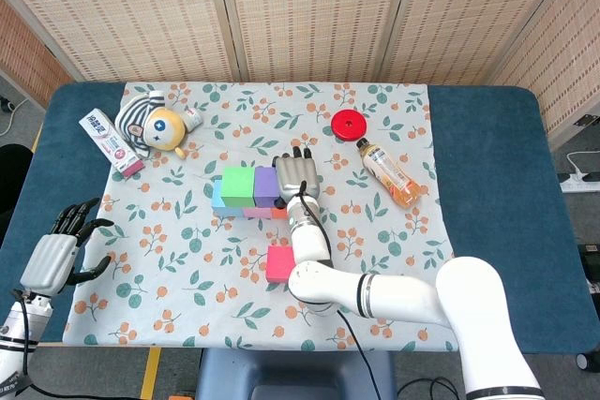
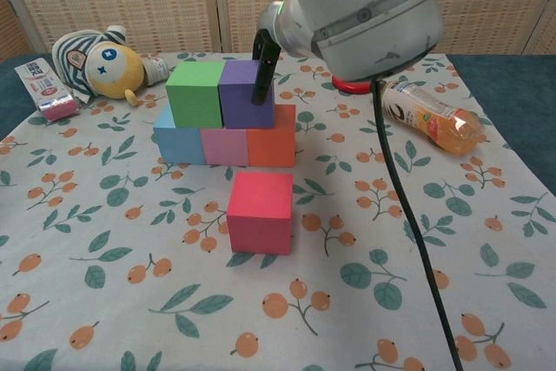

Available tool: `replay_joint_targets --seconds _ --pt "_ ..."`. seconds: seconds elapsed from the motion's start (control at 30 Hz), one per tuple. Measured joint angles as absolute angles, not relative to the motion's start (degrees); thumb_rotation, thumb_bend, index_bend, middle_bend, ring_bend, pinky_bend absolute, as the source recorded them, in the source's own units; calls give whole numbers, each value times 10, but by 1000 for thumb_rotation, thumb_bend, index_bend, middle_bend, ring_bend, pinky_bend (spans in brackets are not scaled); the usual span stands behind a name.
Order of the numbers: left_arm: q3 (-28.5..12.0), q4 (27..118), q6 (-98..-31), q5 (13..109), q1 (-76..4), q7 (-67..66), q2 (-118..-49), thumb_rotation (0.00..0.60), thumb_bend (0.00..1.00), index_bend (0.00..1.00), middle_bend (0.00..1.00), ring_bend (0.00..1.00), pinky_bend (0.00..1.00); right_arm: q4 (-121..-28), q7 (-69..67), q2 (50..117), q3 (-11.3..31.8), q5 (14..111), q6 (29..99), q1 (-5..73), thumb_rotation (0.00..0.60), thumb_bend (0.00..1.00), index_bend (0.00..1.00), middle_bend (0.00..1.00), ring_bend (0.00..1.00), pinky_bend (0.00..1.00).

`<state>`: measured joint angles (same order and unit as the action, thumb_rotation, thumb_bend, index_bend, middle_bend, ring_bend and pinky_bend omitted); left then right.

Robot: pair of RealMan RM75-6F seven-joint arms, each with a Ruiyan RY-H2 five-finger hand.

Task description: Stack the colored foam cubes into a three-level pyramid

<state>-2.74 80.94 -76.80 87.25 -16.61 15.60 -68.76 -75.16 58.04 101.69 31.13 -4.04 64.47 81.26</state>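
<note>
Pyramid: 3 cubes below, green cube [image 2: 195,93] and purple cube [image 2: 244,93] above. Right hand [image 1: 297,176] at purple cube's right side, grasp state cannot be told. Red cube [image 2: 259,211] loose, near side of the stack, nearer right hand; left hand [image 1: 62,245] spread, empty, well apart
</note>
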Motion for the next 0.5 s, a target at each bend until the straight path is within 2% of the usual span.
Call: replay_joint_targets --seconds 0.5 --pt "-25 801 -766 871 -165 162 -690 600 326 281 0 0 20 -735 590 1031 320 -41 645 811 600 151 302 192 0 0"
